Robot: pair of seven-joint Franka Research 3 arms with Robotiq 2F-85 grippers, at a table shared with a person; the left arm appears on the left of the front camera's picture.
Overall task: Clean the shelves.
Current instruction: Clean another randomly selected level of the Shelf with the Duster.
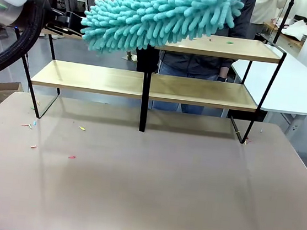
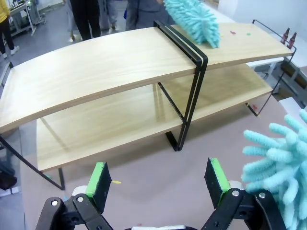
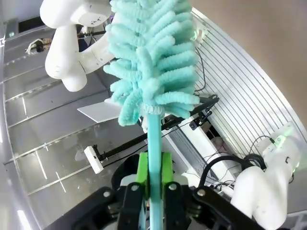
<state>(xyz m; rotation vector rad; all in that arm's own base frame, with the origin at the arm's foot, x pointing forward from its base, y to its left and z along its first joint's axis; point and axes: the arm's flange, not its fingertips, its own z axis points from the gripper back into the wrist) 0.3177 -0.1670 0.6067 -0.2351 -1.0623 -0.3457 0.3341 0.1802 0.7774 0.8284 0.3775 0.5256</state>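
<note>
On the brown table (image 1: 143, 202), near its left side, about five small coloured scraps (image 1: 72, 156) lie scattered. Behind them stand the shelves (image 1: 146, 84), two racks side by side, each with two wooden boards. The lower boards look clean. On the right rack's upper board two small specks (image 2: 240, 33), one red and one green, remain at the right end, so the cleaning seems not finished.

One turquoise duster (image 1: 159, 13) hangs in front of the shelves, and another is at the right rack's upper board. The right gripper (image 3: 153, 175) holds the first one's handle with jaws closed. The left gripper (image 2: 158, 179) hovers open and empty before the shelves. A person (image 1: 194, 72) stands behind the racks.
</note>
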